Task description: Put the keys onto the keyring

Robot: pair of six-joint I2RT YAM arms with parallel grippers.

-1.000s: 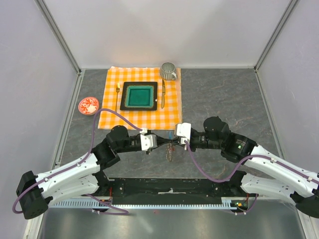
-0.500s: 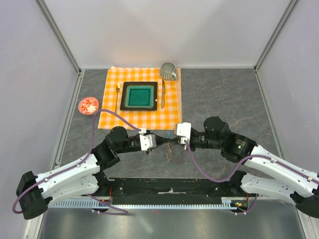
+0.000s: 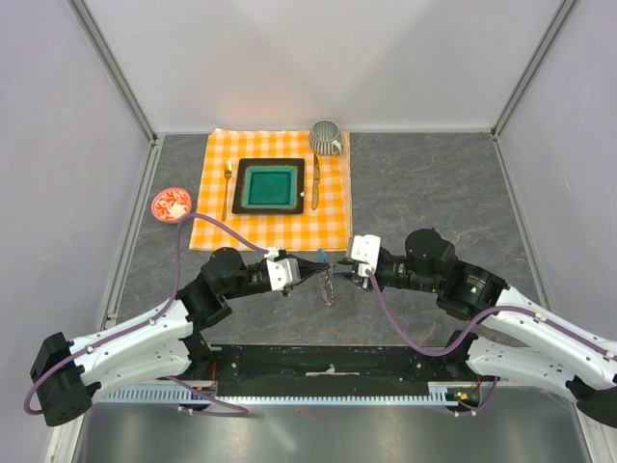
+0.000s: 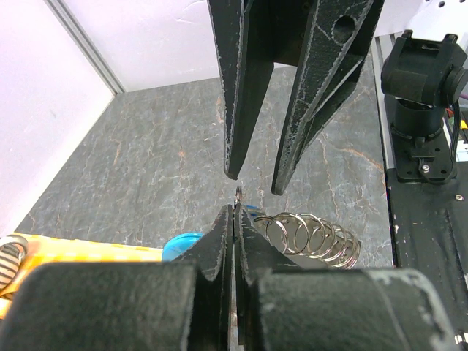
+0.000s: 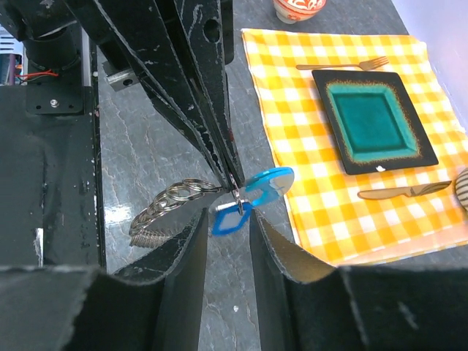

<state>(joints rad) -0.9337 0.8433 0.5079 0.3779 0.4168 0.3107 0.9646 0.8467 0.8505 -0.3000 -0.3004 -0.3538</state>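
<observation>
Left gripper (image 4: 235,219): clamped tight, fingers pressed flat together on the small joint where coil and tags meet. It looks like the holder, lifting the bundle clear so the other arm can work on it.
Right gripper (image 4: 255,183): fingers spread, tips facing the left gripper's and straddling one blue tag with no contact I can make out. It is probably lining up to take a key.
Keyring (image 4: 314,235): silvery coiled metal loop, dangling loose from the pinch above the desk, near the middle of the near edge.
Keys (image 5: 269,181): two bright-blue plastic tags hang at the same joint, just beside the coil. The dark blades are mostly hidden, so I cannot tell whether they are threaded on.
Desk (image 3: 434,193): grey stone-look top.
Cloth (image 3: 328,217): orange-and-white checked, toward the far edge, near the bundle but not under it.
Plate (image 3: 269,186): dark square with a teal centre, on the cloth.
Fork (image 3: 228,188): gold, on the plate's left-edge side.
Knife (image 3: 314,183): gold, on the opposite side.
Cup (image 3: 326,137): ribbed grey, at the cloth's far right corner.
Bowl (image 3: 172,204): small, red-patterned, toward the left edge.
</observation>
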